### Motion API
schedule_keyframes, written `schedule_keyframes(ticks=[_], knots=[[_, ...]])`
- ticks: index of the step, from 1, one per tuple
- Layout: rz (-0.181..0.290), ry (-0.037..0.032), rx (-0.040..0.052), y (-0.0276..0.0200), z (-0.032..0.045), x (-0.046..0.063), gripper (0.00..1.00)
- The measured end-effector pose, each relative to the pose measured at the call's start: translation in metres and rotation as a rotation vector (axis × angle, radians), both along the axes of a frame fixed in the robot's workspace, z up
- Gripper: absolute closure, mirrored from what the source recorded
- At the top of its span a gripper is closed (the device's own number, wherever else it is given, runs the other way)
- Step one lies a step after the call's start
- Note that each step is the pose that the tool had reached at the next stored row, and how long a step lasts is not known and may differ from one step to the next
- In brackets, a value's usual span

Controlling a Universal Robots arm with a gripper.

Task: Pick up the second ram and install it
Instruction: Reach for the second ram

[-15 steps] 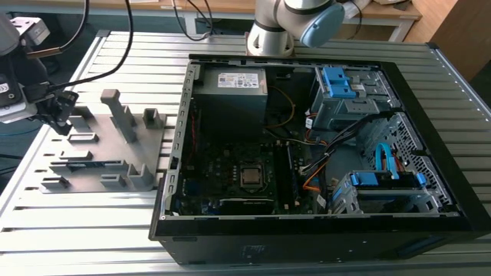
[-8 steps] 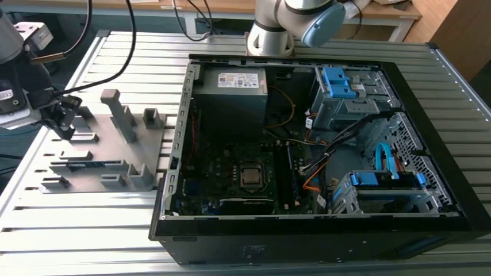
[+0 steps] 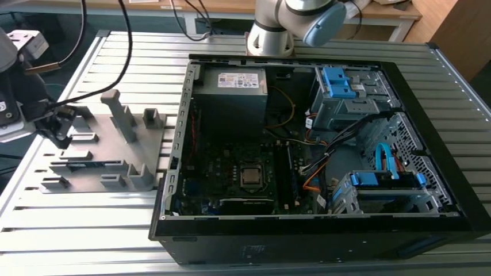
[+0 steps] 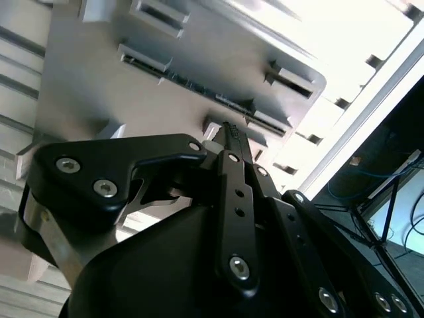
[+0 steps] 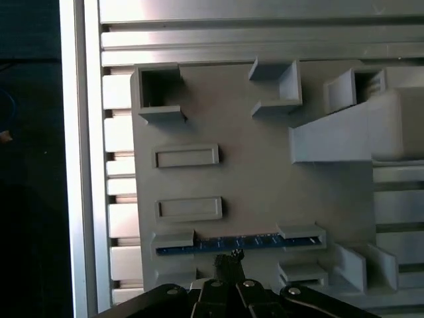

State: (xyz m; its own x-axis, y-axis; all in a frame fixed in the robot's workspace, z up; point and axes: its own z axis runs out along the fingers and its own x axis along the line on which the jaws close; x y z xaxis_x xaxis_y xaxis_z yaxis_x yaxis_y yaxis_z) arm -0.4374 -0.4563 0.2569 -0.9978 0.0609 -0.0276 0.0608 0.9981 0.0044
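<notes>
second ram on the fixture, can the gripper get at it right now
Probably yes: the gripper hovers close by the second ram, exposed in the grey fixture, nothing between them.

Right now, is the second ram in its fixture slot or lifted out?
In the slot: the second ram sits in the grey fixture, the hand close by.

**Exterior view:** set high, looking obliquely down across the slatted counter (image 3: 115, 230) from middle distance. It takes in the open computer case (image 3: 307, 241) mid-counter, the grey fixture (image 3: 100, 158) toward the exterior view's left, and the end effector (image 3: 60, 141) over the fixture's outer side.

**First wrist view:** faces straight down on the grey fixture (image 5: 252, 185) from close by, past the end effector (image 5: 228, 260). It includes a counter edge.

**Second wrist view:** very close, slanting along the end effector (image 4: 228, 129) toward the fixture (image 4: 132, 93).

**Shared by all three:** the fixture and the end effector's tip.
</notes>
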Motion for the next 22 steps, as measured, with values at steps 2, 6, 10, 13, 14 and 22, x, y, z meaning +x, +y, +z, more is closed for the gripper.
schedule_keyframes(ticks=[2, 6, 10, 13, 14, 22], knots=[[0.0, 0.0, 0.0, -0.0067, -0.0005, 0.0, 0.9], [0.0, 0.0, 0.0, -0.0196, -0.0014, 0.0, 0.9], [0.001, 0.0001, 0.0, -0.0273, -0.0031, 0.0, 0.9], [0.003, 0.0003, -0.0001, -0.0291, -0.0055, 0.005, 0.9], [0.003, 0.0004, -0.0001, -0.0291, -0.0067, 0.008, 0.9], [0.003, 0.0011, 0.0205, -0.0268, -0.0166, 0.015, 0.9]])
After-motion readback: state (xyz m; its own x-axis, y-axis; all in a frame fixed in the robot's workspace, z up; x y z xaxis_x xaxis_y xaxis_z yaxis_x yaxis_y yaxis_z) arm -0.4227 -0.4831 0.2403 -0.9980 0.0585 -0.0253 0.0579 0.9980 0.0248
